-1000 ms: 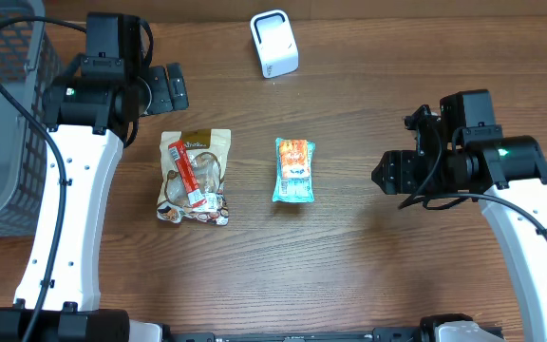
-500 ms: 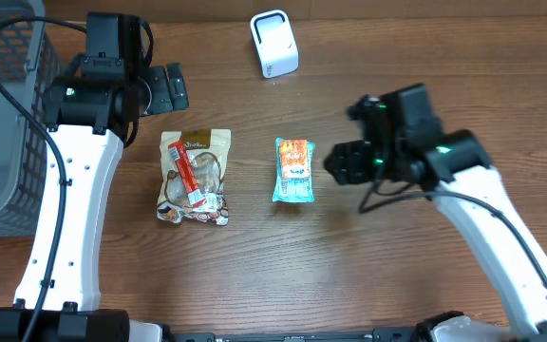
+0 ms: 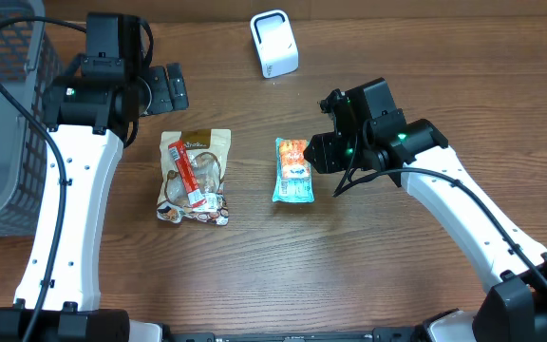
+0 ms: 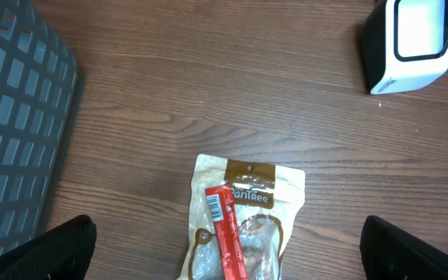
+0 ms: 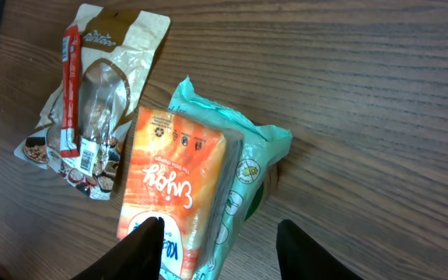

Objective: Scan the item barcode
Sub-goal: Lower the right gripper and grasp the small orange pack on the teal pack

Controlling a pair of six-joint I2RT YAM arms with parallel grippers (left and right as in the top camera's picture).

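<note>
Nearest us, we see the right gripper (image 3: 319,153) with its fingers (image 5: 302,249) part open near the orange-and-teal snack packet (image 5: 177,179), which sits propped up mid-table, the brown pouch (image 3: 194,176) beside it, beyond that the left gripper (image 3: 171,88) hanging wide open, and farthest the white scanner (image 3: 273,43).

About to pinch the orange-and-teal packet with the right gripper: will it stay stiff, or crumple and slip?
Probably crumples a little: the orange-and-teal packet has crinkled, loose film ends. The glossy wrap may be slippery. Propped up off the table on a round object, it should slide, not roll.
</note>
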